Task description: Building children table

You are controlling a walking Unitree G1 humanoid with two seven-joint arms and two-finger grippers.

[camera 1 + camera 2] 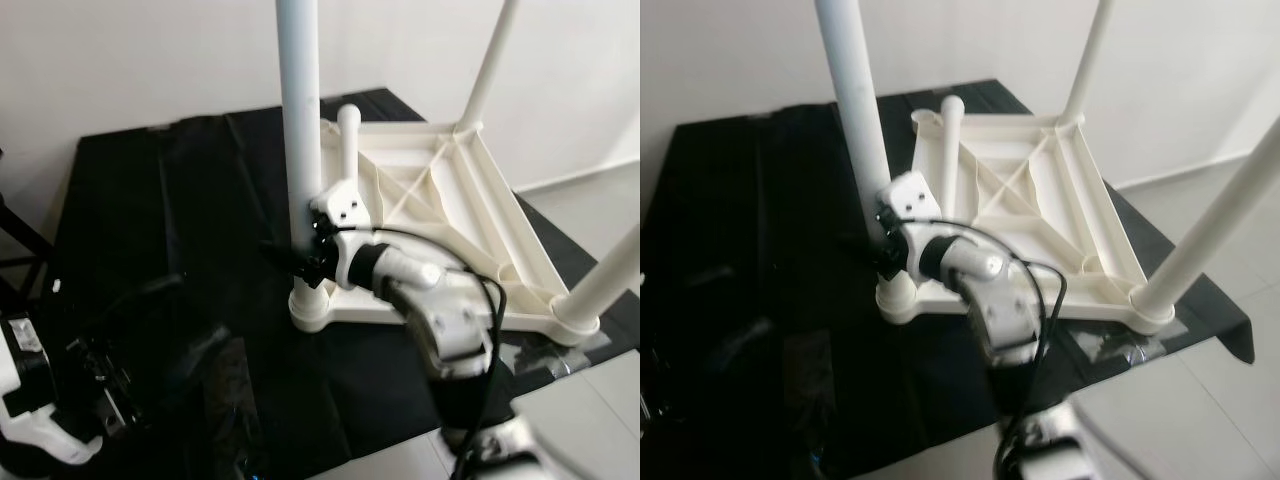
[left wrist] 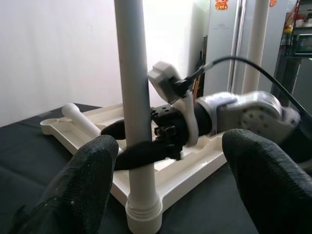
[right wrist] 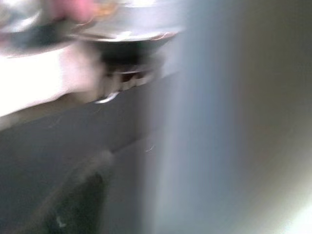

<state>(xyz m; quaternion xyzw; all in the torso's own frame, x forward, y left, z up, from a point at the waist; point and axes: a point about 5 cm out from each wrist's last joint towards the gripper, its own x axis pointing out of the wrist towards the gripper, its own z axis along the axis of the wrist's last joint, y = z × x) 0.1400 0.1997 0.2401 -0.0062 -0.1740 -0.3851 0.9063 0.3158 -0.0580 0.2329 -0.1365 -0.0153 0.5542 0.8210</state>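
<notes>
Left gripper [image 2: 161, 195] raised over the black sheet [image 1: 150, 220], left of the upturned white tabletop [image 1: 440, 220], fingers spread, nothing between them. Near-left table leg [image 1: 300, 130] stands upright in its corner socket. Right gripper [image 2: 134, 146] open around that leg just above the socket. A loose leg [image 1: 348, 150] lies on the tabletop just behind. Two more legs stand at the right corners.

The tabletop [image 1: 470, 210] is laid upside down on the sheet [image 1: 150, 220], legs upward. The near-left leg [image 1: 300, 120] stands between the right hand's open fingers. A loose leg [image 1: 349, 150] lies behind it. The left hand [image 2: 165, 195] is held left of that leg.
</notes>
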